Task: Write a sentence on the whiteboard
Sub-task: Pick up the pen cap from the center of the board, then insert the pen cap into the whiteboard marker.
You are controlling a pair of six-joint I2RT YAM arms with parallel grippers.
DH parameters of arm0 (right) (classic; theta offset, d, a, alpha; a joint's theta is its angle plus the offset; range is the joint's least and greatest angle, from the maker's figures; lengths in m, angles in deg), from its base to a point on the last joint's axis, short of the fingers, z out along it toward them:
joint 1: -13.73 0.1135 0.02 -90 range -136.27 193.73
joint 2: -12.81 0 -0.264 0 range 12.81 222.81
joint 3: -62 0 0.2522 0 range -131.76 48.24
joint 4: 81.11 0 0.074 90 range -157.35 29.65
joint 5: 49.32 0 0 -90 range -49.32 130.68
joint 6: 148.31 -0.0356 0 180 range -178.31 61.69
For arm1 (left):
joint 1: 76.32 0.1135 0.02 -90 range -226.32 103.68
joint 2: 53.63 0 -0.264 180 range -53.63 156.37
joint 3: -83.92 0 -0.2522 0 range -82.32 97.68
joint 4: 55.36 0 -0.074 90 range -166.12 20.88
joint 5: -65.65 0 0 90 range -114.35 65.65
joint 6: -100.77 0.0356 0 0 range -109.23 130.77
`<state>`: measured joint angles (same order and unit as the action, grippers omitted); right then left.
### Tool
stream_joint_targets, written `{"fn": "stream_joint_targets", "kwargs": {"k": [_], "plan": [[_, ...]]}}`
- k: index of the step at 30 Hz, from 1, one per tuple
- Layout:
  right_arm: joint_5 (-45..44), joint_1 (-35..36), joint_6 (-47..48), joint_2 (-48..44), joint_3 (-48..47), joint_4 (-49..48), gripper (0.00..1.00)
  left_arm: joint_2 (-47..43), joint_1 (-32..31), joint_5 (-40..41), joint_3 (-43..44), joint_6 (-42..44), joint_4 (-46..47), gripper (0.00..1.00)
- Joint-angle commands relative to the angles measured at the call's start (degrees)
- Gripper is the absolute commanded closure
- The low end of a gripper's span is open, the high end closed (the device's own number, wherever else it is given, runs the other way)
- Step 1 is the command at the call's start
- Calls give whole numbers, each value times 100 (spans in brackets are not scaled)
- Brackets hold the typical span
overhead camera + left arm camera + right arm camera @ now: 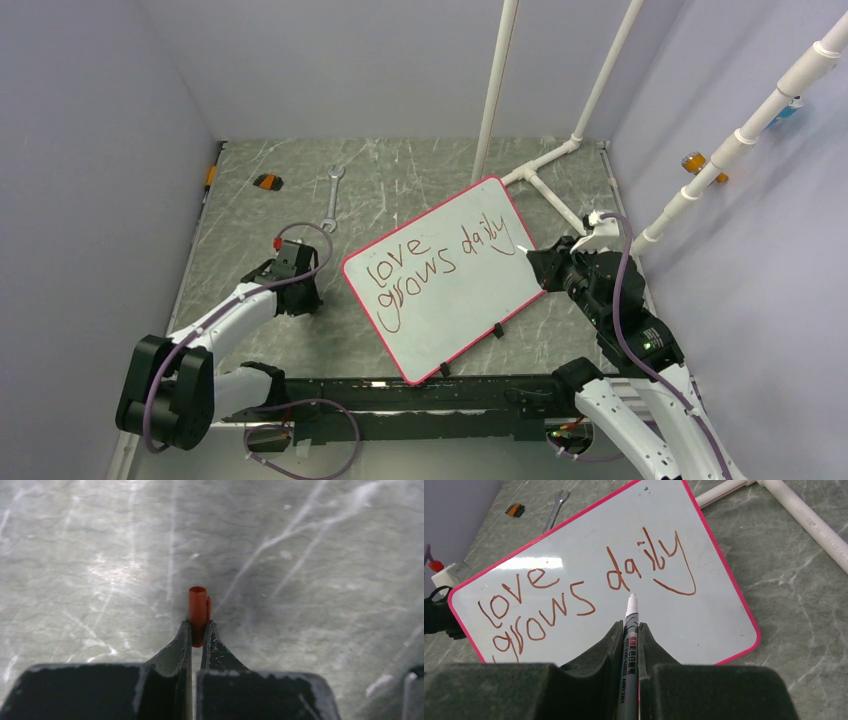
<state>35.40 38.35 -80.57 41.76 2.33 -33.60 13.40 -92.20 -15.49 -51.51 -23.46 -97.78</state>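
The whiteboard (455,320) lies tilted on the table, white with a red-pink frame and two black clips on its near edge. The sentence (440,262), "love grows daily", is on it in dark red cursive, and also shows in the right wrist view (574,595). My right gripper (629,627) is shut on a grey marker (628,665) whose white tip points at the board just below "daily"; in the top view it (535,262) is at the board's right edge. My left gripper (199,626) is shut on a red marker cap (198,607) above the bare table, left of the board (290,280).
A metal wrench (332,196) and a small orange-black object (267,181) lie at the back of the table. White PVC pipes (545,165) stand and run along the back right. Grey walls close in both sides.
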Motion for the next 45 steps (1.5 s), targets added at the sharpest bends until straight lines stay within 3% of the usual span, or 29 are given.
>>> {"fn": "stream_joint_targets", "kwargs": {"k": [1,6,17,21,27,33,45], "plan": [[141,21,60,55,-151,-234,100,-509,-19,-662,40,392,411,100],[284,18,30,132,-247,-227,100,-1046,-144,-1297,292,471,246,100],[621,23,20,180,-431,-313,100,-1332,-383,-934,2040,1414,-1742,100],[933,16,12,277,-516,-423,100,-1609,-383,-668,2391,1969,-1983,100],[1353,16,-32,402,-557,-618,100,-1883,-387,-524,2644,2732,-1887,100],[1680,12,-20,473,-586,-782,100,-2031,-441,-1150,2799,3129,-1428,100],[2575,16,54,594,-682,-1063,100,-1881,-1511,-2038,3281,4409,-933,100]]}}
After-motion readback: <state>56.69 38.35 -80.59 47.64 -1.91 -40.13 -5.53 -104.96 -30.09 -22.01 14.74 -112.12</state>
